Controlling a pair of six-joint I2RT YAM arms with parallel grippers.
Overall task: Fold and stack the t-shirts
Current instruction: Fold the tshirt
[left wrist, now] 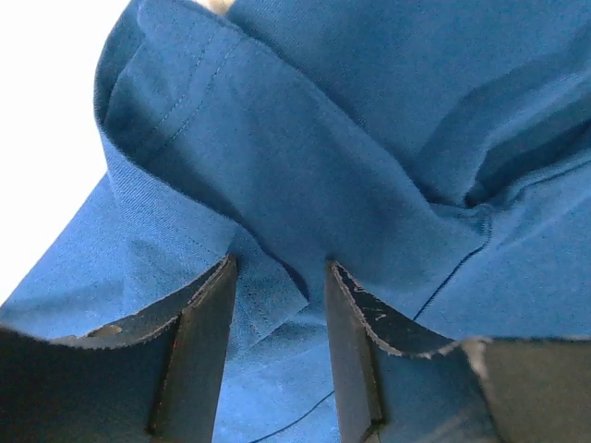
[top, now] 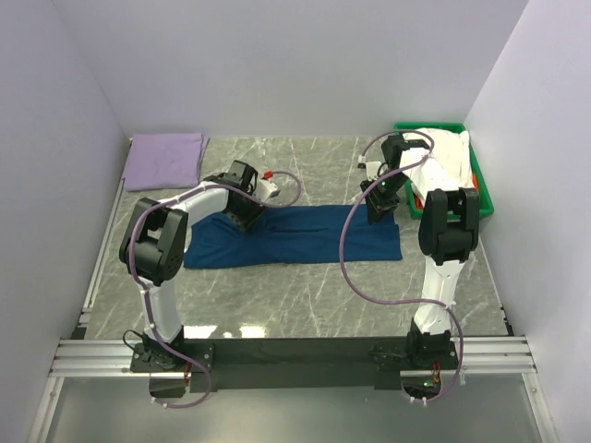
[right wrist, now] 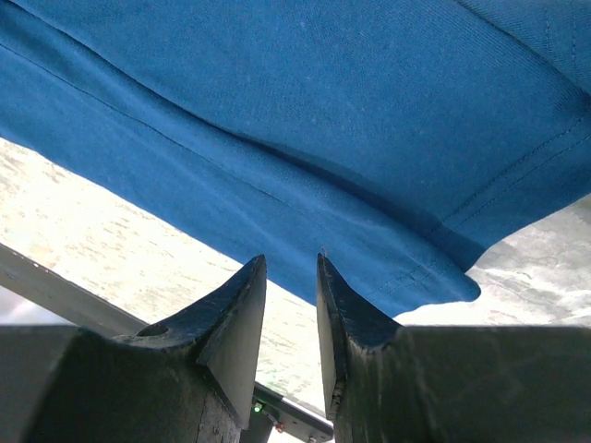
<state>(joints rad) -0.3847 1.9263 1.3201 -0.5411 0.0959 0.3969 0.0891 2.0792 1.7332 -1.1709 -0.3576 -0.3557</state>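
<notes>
A navy blue t-shirt [top: 305,235] lies as a long flat band across the middle of the table. My left gripper [top: 247,217] is down on its left upper part. In the left wrist view the left gripper [left wrist: 280,268] stands open, with a small flap of the navy cloth [left wrist: 323,138] lying loose between its fingers. My right gripper [top: 379,210] is at the shirt's right upper edge. In the right wrist view the right gripper [right wrist: 291,263] is open by a narrow gap, and the shirt's hem [right wrist: 323,111] lies just past its tips. A folded pale lavender t-shirt [top: 164,159] sits at the back left.
A green bin [top: 482,189] stands at the back right against the wall, with a white t-shirt [top: 448,152] heaped in it and a bit of orange-red cloth [top: 418,197] at its near edge. White walls close in both sides. The arms' base rail runs along the near edge.
</notes>
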